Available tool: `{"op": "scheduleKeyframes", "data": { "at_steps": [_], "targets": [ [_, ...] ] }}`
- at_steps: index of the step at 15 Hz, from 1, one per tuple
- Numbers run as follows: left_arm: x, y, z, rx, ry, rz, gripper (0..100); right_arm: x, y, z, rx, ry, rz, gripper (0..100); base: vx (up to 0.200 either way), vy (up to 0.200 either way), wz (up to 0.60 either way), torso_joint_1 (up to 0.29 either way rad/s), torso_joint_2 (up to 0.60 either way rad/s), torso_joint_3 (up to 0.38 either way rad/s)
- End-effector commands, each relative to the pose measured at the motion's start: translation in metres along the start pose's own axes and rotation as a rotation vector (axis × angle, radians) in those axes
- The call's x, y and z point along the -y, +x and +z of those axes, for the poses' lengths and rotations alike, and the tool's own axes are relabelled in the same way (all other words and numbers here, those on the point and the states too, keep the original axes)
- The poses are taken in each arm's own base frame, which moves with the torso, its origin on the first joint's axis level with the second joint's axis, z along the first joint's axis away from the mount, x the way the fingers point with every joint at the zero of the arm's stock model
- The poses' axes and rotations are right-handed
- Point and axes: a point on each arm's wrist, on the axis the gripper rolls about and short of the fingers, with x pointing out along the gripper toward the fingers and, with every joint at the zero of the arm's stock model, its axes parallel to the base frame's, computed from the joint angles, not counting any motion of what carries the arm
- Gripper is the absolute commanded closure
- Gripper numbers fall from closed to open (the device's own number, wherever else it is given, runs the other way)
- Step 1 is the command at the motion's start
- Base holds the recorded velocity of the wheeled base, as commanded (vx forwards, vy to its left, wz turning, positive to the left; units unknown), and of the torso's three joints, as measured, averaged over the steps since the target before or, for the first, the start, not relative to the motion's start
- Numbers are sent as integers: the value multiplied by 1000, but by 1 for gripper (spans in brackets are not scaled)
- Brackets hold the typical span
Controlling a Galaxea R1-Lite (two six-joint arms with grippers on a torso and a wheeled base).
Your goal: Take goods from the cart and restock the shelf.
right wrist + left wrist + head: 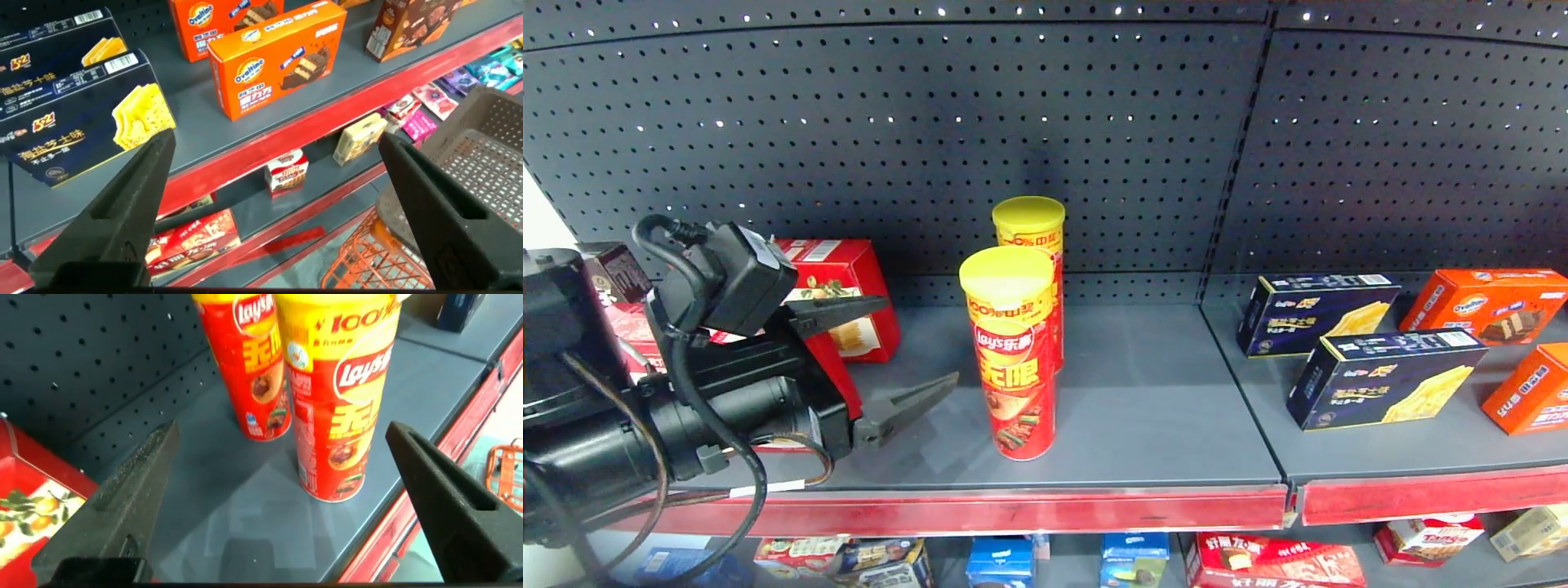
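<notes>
Your left pincer (920,341) is spread wide and holds nothing, its 2 fingers level over the shelf (1143,408). The front can (1013,359) of chips stands upright on the shelf just ahead of the open tips, apart from them, and the opening looks wider than the can. A 2nd can (1033,237) stands close behind it, farther from the pincer; I cannot tell whether the 2 touch. A red box (849,278) sits on the pincer's far side, against the back wall. Expect the can to be light and fairly stiff, a thin card tube with a plastic lid. It should hold its shape under a moderate squeeze but dent under a hard one. The printed skin looks glossy, so it may slip. It is tall on a narrow base, so a nudge near the top would likely tip it into its neighbour. If you take hold, close on the body at about mid-height, 1 finger on each side, well under the lid, which could pop off. Your right pincer (275,140) is also wide open and empty. The cart's orange wire basket (368,261) and grey basket (490,155) lie beyond its tips, with boxed snacks on the shelves past them.
</notes>
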Motion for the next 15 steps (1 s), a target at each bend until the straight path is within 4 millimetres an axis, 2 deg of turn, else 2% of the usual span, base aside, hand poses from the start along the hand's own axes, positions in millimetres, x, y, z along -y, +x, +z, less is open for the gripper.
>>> {"op": "scheduleKeyframes", "data": {
  "at_steps": [1,7,12,15],
  "targets": [
    [-2,9,-7,-30,-12,-5,0,0,1,0,-6,-2,0,0,0,0,0,0,0,0],
    [-6,19,-13,-57,-23,-3,0,0,1,0,-3,1,0,0,0,0,0,0,0,0],
    [-18,16,-12,-61,-24,62,0,0,1,0,-2,1,1,0,0,0,0,0,0,0],
    [-21,21,-11,-59,-23,69,0,0,1,0,-2,1,1,0,0,0,0,0,0,0]
  ]
}}
